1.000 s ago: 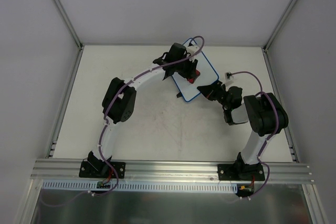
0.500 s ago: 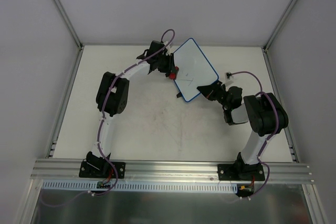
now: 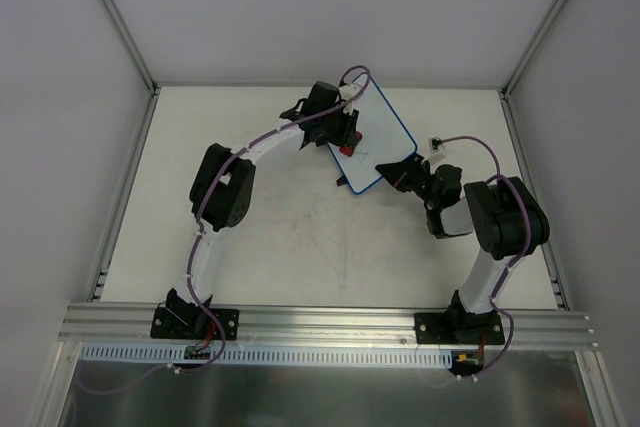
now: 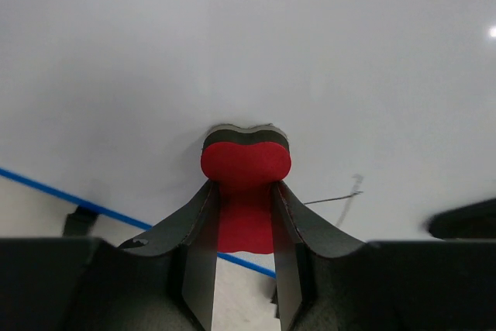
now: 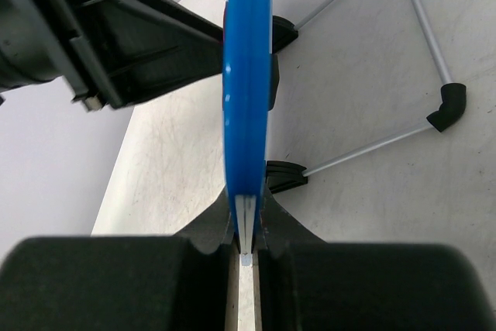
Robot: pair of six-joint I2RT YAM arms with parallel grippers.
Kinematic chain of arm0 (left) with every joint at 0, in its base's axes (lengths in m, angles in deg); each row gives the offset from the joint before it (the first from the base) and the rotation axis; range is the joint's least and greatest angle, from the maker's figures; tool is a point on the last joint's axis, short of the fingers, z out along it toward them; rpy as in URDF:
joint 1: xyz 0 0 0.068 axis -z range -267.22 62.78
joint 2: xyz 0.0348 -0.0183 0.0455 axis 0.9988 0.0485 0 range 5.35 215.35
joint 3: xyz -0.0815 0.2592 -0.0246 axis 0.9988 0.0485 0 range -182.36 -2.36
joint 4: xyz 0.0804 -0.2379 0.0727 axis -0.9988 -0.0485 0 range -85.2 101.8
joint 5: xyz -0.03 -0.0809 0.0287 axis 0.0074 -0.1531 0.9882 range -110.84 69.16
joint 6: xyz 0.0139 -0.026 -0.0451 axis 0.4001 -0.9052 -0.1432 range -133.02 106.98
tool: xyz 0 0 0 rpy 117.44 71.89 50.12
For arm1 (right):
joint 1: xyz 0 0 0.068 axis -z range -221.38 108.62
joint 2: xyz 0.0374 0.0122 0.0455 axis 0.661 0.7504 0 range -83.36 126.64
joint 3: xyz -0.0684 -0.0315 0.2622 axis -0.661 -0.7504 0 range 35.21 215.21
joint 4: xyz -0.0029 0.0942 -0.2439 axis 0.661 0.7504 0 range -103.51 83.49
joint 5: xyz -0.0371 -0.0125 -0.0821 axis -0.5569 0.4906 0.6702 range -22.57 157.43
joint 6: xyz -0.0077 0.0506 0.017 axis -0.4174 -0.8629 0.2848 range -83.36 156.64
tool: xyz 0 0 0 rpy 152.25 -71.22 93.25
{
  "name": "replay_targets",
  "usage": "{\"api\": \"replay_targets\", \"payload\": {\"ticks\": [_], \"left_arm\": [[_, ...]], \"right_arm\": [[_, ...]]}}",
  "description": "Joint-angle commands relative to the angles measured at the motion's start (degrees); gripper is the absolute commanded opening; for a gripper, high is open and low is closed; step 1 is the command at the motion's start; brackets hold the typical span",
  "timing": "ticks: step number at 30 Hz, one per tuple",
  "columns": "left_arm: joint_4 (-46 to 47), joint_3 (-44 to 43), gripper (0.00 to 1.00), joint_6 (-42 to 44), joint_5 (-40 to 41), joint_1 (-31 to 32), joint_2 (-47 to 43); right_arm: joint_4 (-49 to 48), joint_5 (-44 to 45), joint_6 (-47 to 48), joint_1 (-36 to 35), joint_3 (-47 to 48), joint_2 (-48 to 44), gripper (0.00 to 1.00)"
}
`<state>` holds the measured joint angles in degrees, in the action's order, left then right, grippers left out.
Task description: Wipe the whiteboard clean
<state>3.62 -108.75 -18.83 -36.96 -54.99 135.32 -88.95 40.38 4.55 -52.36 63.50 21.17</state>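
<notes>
The whiteboard (image 3: 378,142), white with a thin blue rim, stands tilted at the table's far middle. My right gripper (image 3: 397,171) is shut on its near right edge; the right wrist view shows that blue rim (image 5: 246,83) edge-on between the jaws. My left gripper (image 3: 345,143) is shut on a red eraser (image 4: 246,162) whose dark felt face presses against the board's white surface (image 4: 232,44). A thin dark pen line (image 4: 335,198) remains on the board just right of the eraser. The board's blue lower rim (image 4: 46,190) runs below the eraser.
Thin wire stand legs with black feet (image 5: 448,106) spread over the table behind the board. A small white camera mount on my right wrist shows right of the board. Grey walls and aluminium rails (image 3: 128,197) bound the table.
My left gripper swung with the eraser from the board's middle out past its left edge, then came back onto the board's left part. The right gripper and board held still.
</notes>
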Motion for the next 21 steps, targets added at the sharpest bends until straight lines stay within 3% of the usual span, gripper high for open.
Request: {"api": "replay_targets", "payload": {"ticks": [1, 9, 13, 17, 21], "left_arm": [[0.01, 0.83, 0.00, 5.45, -6.46, 6.79, -1.74], [-0.08, 4.25, 0.00, 10.80, -10.77, 8.64, -4.20], [-0.16, 4.79, 0.00, 11.34, -7.71, 9.17, -4.38], [-0.43, 3.74, 0.00, 8.10, -0.60, 8.29, -2.45], [-1.22, 2.33, 0.00, 3.27, 0.38, 6.10, -0.69]], "right_arm": [[-12.28, -2.66, 2.21, -0.88, 0.45, -0.47, 0.00], [-12.36, -2.48, 1.69, -0.88, 0.62, 0.06, 0.00], [-12.36, -2.31, 1.77, -0.88, 0.45, -0.03, 0.00], [-12.36, -2.31, 1.69, -0.88, 0.36, -0.12, 0.00], [-12.36, -2.22, 1.60, -0.79, 0.27, -0.20, 0.00]]}}
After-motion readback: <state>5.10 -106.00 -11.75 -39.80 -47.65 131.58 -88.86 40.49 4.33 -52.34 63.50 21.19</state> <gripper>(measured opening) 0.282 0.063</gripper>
